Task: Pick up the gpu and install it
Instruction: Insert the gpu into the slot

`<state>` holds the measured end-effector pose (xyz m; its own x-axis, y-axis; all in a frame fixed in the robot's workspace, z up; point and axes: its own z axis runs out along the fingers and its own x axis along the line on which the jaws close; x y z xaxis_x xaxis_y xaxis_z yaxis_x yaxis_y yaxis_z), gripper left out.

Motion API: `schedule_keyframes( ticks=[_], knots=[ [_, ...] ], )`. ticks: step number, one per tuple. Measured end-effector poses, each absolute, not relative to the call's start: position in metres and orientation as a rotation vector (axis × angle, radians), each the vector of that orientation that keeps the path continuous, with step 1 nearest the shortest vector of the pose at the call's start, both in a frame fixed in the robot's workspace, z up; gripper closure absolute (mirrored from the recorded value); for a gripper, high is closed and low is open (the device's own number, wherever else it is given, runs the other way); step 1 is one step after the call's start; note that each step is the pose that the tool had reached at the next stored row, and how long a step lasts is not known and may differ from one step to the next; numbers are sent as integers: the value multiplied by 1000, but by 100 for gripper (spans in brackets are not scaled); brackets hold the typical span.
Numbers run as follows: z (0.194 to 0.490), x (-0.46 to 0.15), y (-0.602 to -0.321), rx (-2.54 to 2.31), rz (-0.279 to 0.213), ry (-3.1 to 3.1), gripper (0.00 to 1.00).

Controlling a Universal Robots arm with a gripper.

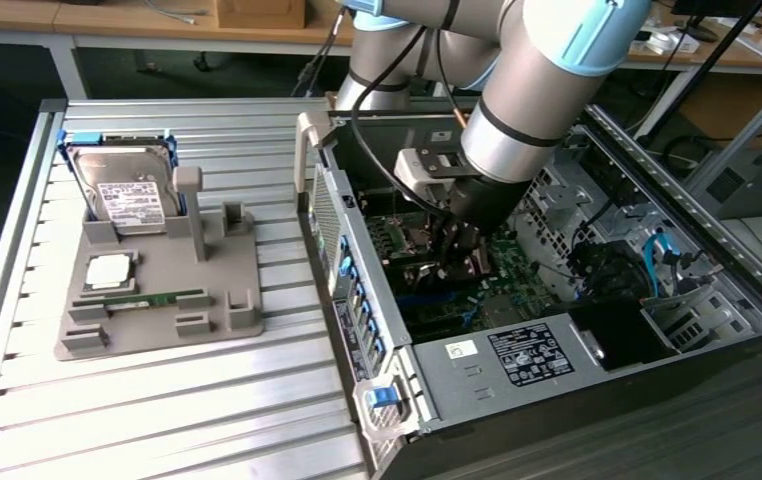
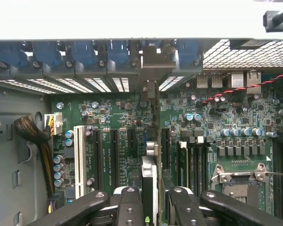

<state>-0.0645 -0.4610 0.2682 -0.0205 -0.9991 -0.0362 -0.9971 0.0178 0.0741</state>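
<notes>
Inside the open computer case [image 1: 701,300], the pincer [image 2: 153,197] is clamped on the gpu [image 2: 150,155], held edge-on just above the motherboard [image 2: 118,127].

The computer case [image 1: 515,370] is bare sheet metal with a dull grey, matt finish; its rear wall is perforated mesh [image 2: 245,52]. Inside the case, the motherboard [image 2: 118,113] is glossy green laminate carrying shiny metal-topped capacitors and a white plastic slot [image 2: 79,155]. Blue plastic clips [image 2: 80,52] line the case's slot openings. The gpu [image 2: 150,155], edge-on above the motherboard, shows a dark board edge and a bright, smooth metal bracket. The gripper [image 2: 151,207] has matt black fingers [image 2: 129,207] with bare metal screw heads. Beside the case, the holder tray [image 1: 154,310] is matt grey plastic on a ribbed, brushed aluminium table [image 1: 154,420]. The hard drive [image 1: 128,190] in the tray is silver metal with a white paper label.
</notes>
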Motion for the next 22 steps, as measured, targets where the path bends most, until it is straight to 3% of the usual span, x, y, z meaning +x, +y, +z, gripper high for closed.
schedule_keyframes(
  ticks=[22],
  knots=[
    [265,-65,-462,2174,-121,-2228,73]
  ],
)
